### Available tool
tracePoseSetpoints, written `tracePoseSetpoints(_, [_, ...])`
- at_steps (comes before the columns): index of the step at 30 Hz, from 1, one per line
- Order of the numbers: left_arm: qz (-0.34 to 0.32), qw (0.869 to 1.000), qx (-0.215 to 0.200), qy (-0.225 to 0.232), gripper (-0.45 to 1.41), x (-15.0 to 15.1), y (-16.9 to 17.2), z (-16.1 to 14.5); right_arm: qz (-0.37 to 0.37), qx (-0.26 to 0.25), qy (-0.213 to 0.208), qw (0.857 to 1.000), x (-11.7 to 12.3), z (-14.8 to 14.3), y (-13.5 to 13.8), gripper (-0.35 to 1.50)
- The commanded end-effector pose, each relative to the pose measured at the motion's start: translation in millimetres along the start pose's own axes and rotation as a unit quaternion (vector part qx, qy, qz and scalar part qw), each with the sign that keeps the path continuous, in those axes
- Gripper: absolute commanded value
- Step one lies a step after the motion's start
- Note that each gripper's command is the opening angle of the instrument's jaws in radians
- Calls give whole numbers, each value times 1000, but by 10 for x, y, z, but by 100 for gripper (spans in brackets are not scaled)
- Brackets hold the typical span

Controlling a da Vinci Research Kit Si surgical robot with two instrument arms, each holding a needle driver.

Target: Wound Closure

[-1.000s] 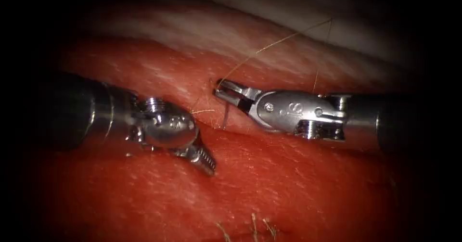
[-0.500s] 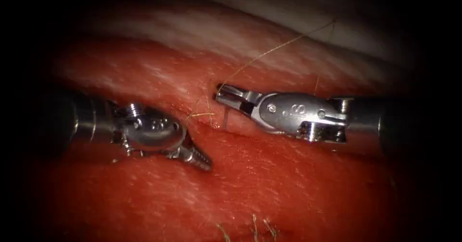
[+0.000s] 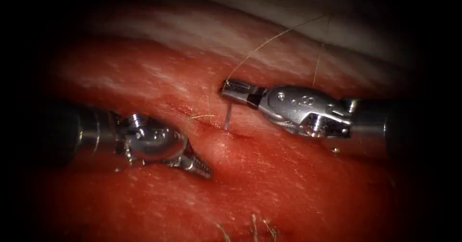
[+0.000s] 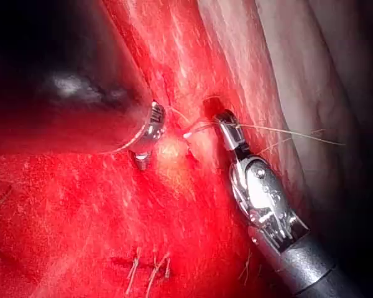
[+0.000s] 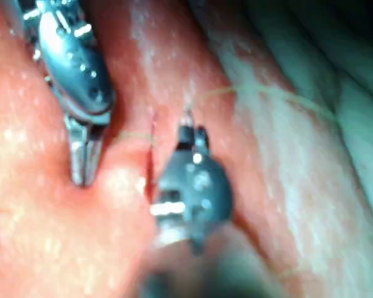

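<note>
Your right tool (image 3: 230,87) pinches the needle (image 3: 227,118) near its upper end; its lower end enters the tissue (image 3: 288,184) at the cut (image 3: 202,119). Your left tool (image 3: 199,165), jaws pressed together, holds nothing, resting just below the cut. The needle looks stiff and slippery, likely best gripped mid-curve.

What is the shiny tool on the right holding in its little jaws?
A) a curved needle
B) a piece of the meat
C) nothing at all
A: the right tool has its jaws shut on the needle, which runs down from them to the tissue by the cut.
</note>
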Motion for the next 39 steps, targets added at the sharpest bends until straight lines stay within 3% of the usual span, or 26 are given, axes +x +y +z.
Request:
tracePoseSetpoints(1, [0,1000,-1,0,-14,-1,-1,9,18,-5,2,1000,2,10,-2,-35])
tracePoseSetpoints(8, [-1,1000,0,0,-13,0,-4,10,59,-18,-13,998,2,8,-4,-35])
tracePoseSetpoints(24, [4,1000,6,-2,-14,-13,-28,14,99,17,-34,994,1,10,-6,-35])
tracePoseSetpoints(32, [5,1000,6,-3,-14,-14,-29,13,158,50,-47,985,-5,11,-6,-35])
tracePoseSetpoints(39, [5,1000,5,-3,-15,-16,-28,11,236,91,-61,966,-21,20,1,-35])
